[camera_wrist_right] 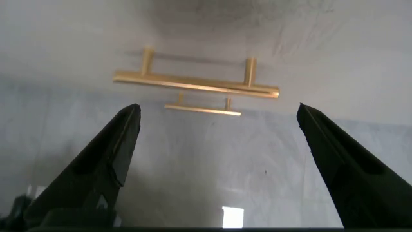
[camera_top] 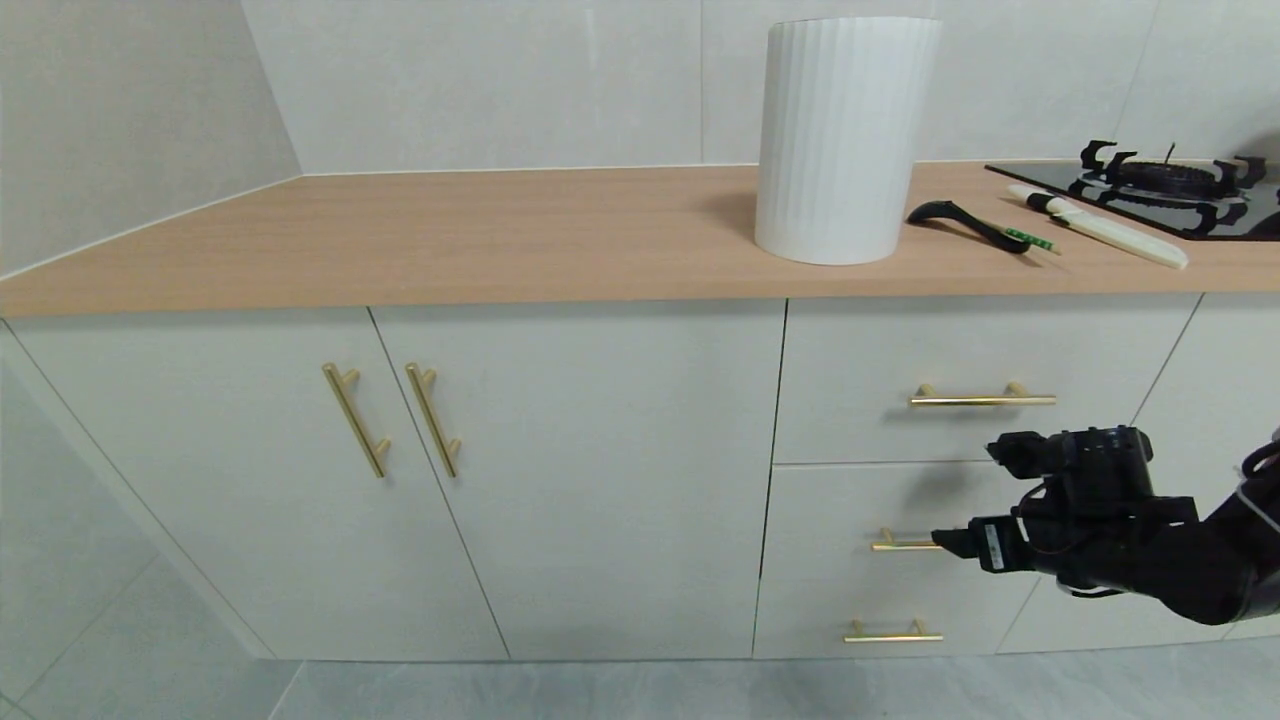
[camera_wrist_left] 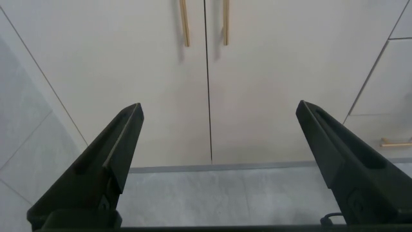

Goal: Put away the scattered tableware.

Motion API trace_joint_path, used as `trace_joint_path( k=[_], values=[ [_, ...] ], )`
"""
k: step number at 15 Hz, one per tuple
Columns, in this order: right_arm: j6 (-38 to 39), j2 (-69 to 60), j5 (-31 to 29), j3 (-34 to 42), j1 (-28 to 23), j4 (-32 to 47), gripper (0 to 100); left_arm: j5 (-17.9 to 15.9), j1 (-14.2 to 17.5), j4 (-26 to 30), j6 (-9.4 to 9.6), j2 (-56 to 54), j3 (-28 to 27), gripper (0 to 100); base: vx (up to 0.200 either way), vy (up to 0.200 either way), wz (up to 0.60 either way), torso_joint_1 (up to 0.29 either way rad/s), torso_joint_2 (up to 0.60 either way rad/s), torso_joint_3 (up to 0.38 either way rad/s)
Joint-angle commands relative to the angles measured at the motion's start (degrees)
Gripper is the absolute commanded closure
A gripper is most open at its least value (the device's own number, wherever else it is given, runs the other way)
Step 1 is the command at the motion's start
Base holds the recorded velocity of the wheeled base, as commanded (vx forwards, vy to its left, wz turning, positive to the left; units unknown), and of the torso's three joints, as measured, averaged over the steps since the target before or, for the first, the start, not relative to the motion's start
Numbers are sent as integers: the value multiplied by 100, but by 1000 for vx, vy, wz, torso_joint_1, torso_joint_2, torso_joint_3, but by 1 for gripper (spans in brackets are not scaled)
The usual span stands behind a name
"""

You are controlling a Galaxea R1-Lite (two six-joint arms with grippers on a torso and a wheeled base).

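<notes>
On the wooden countertop [camera_top: 450, 240] lie a black utensil with a green-patterned handle [camera_top: 965, 225] and a long white utensil [camera_top: 1100, 228], both to the right of a tall white ribbed container [camera_top: 840, 140]. My right gripper [camera_top: 975, 497] hangs low in front of the drawer stack, open, with one fingertip next to the middle drawer's gold handle [camera_top: 903, 545]. In the right wrist view the right gripper [camera_wrist_right: 217, 122] is open with nothing in it, and a gold drawer handle [camera_wrist_right: 196, 82] lies just beyond its fingers. My left gripper [camera_wrist_left: 217, 109] is open and faces the cabinet doors.
A gas hob [camera_top: 1150, 190] sits at the counter's far right. Below the counter are two doors with gold handles [camera_top: 395, 418], also ahead of the left gripper [camera_wrist_left: 206, 22], and a stack of three shut drawers, with a top handle [camera_top: 982, 399] and a bottom handle [camera_top: 893, 635]. Grey floor lies below.
</notes>
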Motion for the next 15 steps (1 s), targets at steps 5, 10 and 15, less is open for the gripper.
trace_joint_path(
  k=[5, 10, 15],
  values=[
    [1, 1360, -282, -6, -103, -1587, 0, -2, 1, -9, 2, 7, 1, 0, 0, 0, 0, 0, 0, 0],
    [80, 1659, -352, -147, -94, -2053, 0, -2, 1, 0, 2, 7, 1, 0, 0, 0, 0, 0, 0, 0],
    [142, 1764, -484, -103, -94, -2255, 0, -2, 1, -9, 2, 7, 1, 0, 0, 0, 0, 0, 0, 0]
  ],
)
